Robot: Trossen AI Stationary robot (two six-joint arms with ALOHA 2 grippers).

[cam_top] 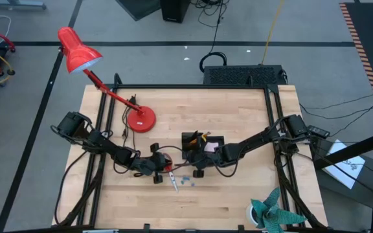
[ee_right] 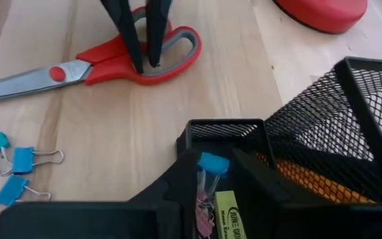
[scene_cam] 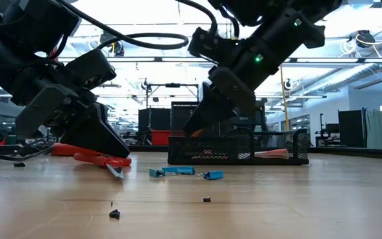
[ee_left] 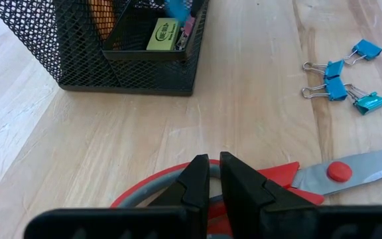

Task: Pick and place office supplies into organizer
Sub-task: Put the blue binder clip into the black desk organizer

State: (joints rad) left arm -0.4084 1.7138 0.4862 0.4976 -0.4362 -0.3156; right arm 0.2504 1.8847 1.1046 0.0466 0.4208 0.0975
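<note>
The black wire-mesh organizer stands near the middle of the wooden table. The red-handled scissors lie flat beside it, metal blades partly cut off. The left gripper is closed on the grey-lined handle loop. The right gripper hangs over a compartment, a blue binder clip between its slightly parted fingers; whether they press it, I cannot tell. Four more clips lie near the blades.

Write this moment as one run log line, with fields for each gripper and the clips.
left gripper: shut on scissors handle, on table | right gripper: over organizer, blue clip between fingers | loose clips: on table
</note>
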